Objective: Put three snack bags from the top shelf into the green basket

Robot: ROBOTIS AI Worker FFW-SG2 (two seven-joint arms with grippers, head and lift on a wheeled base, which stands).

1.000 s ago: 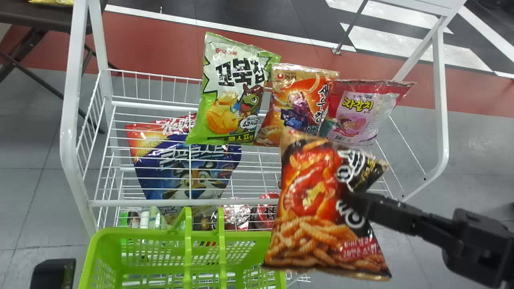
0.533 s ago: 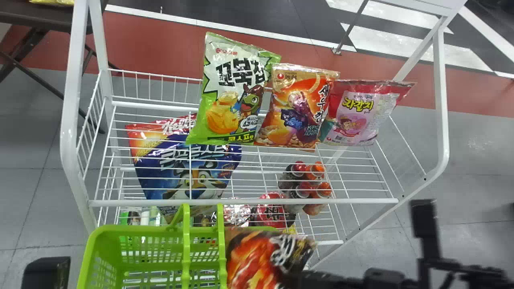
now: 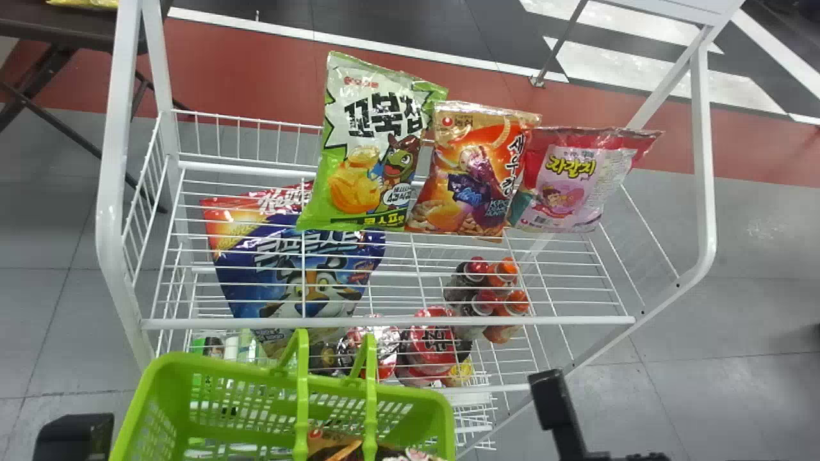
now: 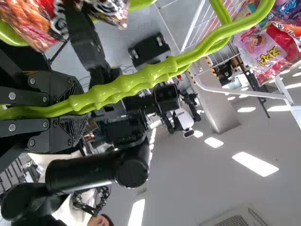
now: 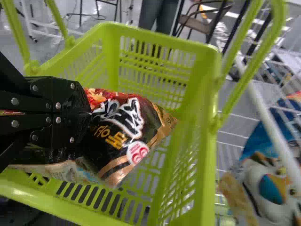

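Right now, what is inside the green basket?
A snack bag, pinched by the right gripper. The bag covers part of the bottom of the basket, so what lies there cannot be seen.

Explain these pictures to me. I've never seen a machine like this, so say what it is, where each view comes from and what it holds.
This is a robot with two black arms. The head view looks forward and down from its head. The two wrist views come from cameras on its wrists and the left one is turned on its side.

Its left fingers grip the handles of a green basket. Its right fingers hold a dark snack bag inside that basket.

On the top shelf of the white wire rack are a green-and-white bag, an orange bag and a pink bag. Lower down, seen through the wires, is a large blue bag.
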